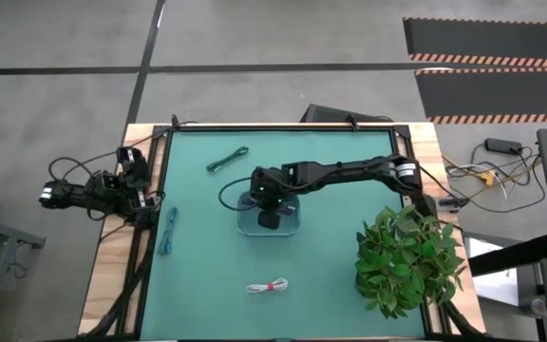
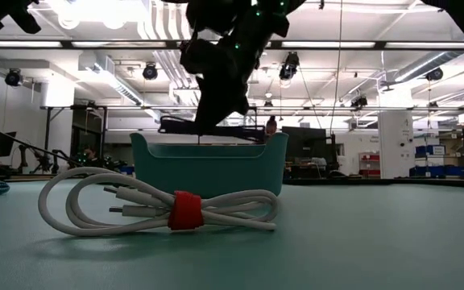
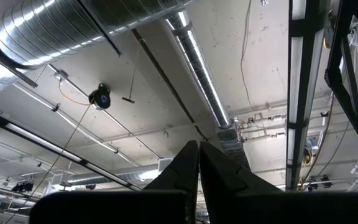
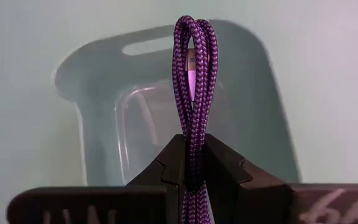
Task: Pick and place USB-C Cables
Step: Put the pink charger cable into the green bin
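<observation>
My right gripper (image 4: 194,149) hangs over the pale teal bin (image 1: 294,226) at the table's middle, shut on a purple braided USB-C cable bundle (image 4: 194,68). In the low view this gripper (image 2: 212,113) stands just above the bin's rim (image 2: 208,145). A green cable (image 1: 227,160) lies at the far left of the mat, and a teal cable (image 1: 169,231) lies by the left edge. A white cable with a red tie (image 1: 268,286) lies flat near the front. My left gripper (image 3: 199,155) is parked off the table's left edge (image 1: 93,195), shut and pointing up. My right gripper pinches the purple bundle between its two fingers, several strands side by side (image 4: 194,140). The fingers slant down from the table's right side and lie across the bundle. The looped end (image 4: 194,28) sticks out to one side of the fingers over the bin, clear of it. The rest runs back out of sight.
A potted green plant (image 1: 406,258) stands at the table's right front corner. The mat (image 1: 349,285) between the bin and the plant is bare. The bin's far wall has a handle slot (image 4: 148,45).
</observation>
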Motion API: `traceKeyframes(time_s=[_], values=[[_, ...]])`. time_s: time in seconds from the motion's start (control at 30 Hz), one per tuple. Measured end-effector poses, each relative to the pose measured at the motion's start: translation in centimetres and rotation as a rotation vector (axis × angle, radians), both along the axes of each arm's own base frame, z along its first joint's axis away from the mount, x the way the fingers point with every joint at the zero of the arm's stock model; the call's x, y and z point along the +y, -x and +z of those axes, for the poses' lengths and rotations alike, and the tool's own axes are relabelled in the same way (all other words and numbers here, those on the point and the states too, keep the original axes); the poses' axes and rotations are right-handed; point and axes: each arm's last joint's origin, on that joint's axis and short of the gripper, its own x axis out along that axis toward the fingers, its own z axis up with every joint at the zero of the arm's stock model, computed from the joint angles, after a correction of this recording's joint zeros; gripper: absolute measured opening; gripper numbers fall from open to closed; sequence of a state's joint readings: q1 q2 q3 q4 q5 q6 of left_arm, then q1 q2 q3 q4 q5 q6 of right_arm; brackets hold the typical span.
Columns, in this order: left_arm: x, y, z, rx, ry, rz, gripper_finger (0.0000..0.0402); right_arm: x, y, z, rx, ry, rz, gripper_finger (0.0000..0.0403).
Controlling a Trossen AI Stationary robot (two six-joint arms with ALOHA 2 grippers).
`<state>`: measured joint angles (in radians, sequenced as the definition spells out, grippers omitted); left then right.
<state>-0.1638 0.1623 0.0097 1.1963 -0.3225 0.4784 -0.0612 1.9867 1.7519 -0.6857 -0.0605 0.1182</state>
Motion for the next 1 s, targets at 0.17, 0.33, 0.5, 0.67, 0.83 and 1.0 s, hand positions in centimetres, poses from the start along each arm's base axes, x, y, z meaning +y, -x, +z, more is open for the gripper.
traceKeyframes(time_s=[0.17, 0.33, 0.5, 0.67, 0.83, 1.0], values=[[0.0, 0.0, 0.0, 0.0, 0.0, 0.0, 0.0001, 0.02, -0.13, -0.42, 0.008, 0.007, 0.014, 0.0033], [0.0, 0.0, 0.01, 0.0, 0.0, 0.0, 0.0001, 0.2, -0.19, -0.6, 0.011, 0.017, 0.034, 0.0033], [0.0, 0.0, 0.0, 0.0, 0.0, 0.0, 0.0001, 0.21, -0.2, -0.6, 0.01, 0.022, 0.042, 0.0033], [0.0, 0.0, 0.0, 0.0, 0.0, 0.0, 0.0001, 0.19, -0.21, -0.6, 0.009, 0.027, 0.047, 0.0033], [0.0, 0.0, 0.0, 0.0, 0.0, 0.0, 0.0001, 0.19, -0.22, -0.6, 0.007, 0.034, 0.046, 0.0033], [0.0, 0.0, 0.0, 0.0, 0.0, 0.0, 0.0001, 0.17, -0.25, -0.59, 0.003, 0.037, 0.05, 0.0033]])
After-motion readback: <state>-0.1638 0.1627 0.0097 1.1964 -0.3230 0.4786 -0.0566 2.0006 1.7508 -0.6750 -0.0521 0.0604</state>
